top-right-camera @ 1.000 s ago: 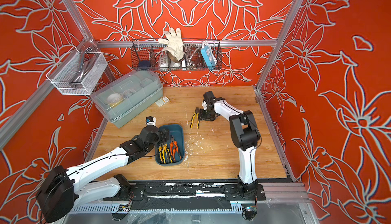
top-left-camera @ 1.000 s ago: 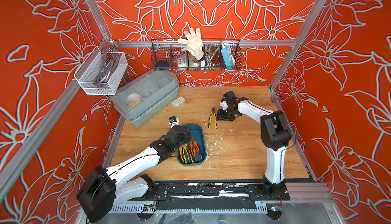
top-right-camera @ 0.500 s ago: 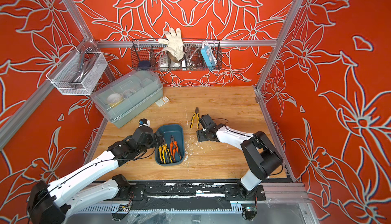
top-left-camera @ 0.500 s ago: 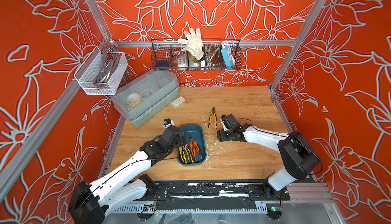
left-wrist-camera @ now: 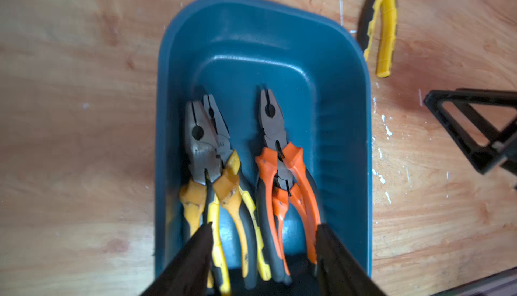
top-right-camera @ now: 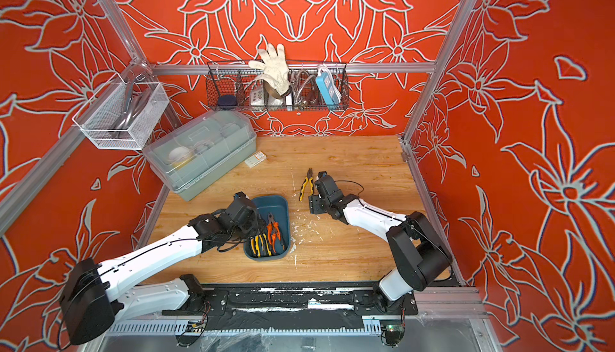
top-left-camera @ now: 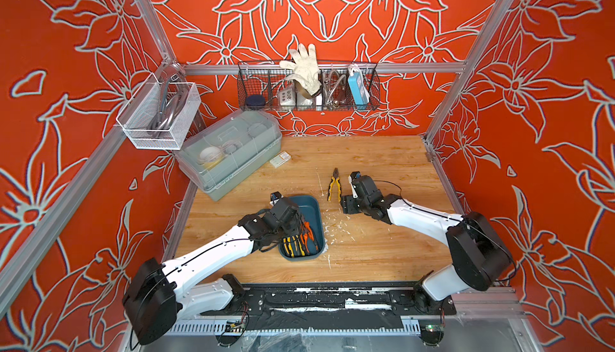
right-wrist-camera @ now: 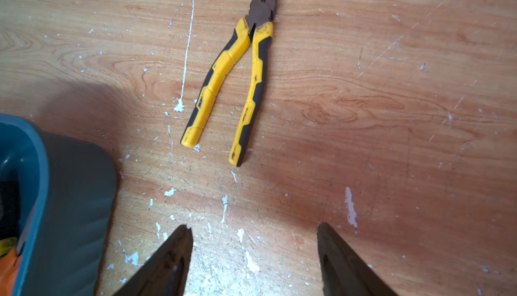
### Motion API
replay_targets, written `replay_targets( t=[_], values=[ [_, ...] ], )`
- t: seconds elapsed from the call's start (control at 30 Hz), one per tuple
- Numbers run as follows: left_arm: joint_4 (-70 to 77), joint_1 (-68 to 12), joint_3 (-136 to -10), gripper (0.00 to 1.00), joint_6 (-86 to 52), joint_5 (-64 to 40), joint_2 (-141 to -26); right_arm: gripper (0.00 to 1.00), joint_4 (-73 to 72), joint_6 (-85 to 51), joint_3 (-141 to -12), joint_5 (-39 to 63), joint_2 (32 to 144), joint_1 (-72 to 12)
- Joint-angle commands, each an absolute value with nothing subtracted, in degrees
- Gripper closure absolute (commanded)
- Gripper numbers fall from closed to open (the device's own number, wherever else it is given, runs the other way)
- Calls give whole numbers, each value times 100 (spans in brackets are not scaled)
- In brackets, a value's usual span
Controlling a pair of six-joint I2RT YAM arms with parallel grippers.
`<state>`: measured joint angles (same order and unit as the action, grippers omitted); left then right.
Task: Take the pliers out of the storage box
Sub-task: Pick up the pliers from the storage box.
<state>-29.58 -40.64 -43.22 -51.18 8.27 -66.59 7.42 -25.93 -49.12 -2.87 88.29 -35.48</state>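
The storage box (top-left-camera: 309,210) (top-right-camera: 278,207) (left-wrist-camera: 251,42) is a dark teal tray on the wooden table. Inside lie two yellow-handled pliers (left-wrist-camera: 201,140) (top-left-camera: 289,244) side by side and two orange-handled pliers (left-wrist-camera: 274,129) (top-right-camera: 274,232), one on top of the other. My left gripper (left-wrist-camera: 265,226) is coming down over the box, open, its fingers straddling the yellow and orange handles. A third yellow-handled pliers (top-left-camera: 333,185) (top-right-camera: 306,185) (right-wrist-camera: 237,70) lies on the table beyond the box. My right gripper (right-wrist-camera: 254,226) (top-left-camera: 347,204) hovers open and empty just short of its handles.
A translucent lidded bin (top-left-camera: 229,154) stands at the back left, with a small card (top-left-camera: 280,159) beside it. A black wire basket (top-left-camera: 307,90) hangs on the back wall and a white mesh basket (top-left-camera: 159,117) on the left wall. White flecks dot the table.
My right arm has drawn back from the pliers on the table toward the front, jaws open. My left gripper stays over the box and its fingers have narrowed around the handles.
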Motion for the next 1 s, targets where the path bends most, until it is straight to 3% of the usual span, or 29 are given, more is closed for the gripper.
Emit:
replay_targets(
  t=[0.0, 0.2, 0.6, 0.7, 0.97],
  values=[
    [-3323, -4092, -4564, 46, -5535, 794, -7016, 27, 787, -2688, -4932, -203, 8991, -3563],
    [-3589, -4139, -4761, 54, -5900, 680, -7613, 27, 843, -2742, -5018, -71, 9131, -3564],
    [-3778, -4333, -5075, 56, -5988, 642, -8560, 27, 887, -2736, -5045, -94, 9134, -3567],
    [-3769, -4342, -5141, 68, -5928, 607, -8802, 27, 890, -2733, -5053, -88, 9143, -3560],
    [-3850, -4351, -5185, 85, -5950, 659, -8821, 28, 909, -2725, -5073, -104, 9155, -3560]
  ],
)
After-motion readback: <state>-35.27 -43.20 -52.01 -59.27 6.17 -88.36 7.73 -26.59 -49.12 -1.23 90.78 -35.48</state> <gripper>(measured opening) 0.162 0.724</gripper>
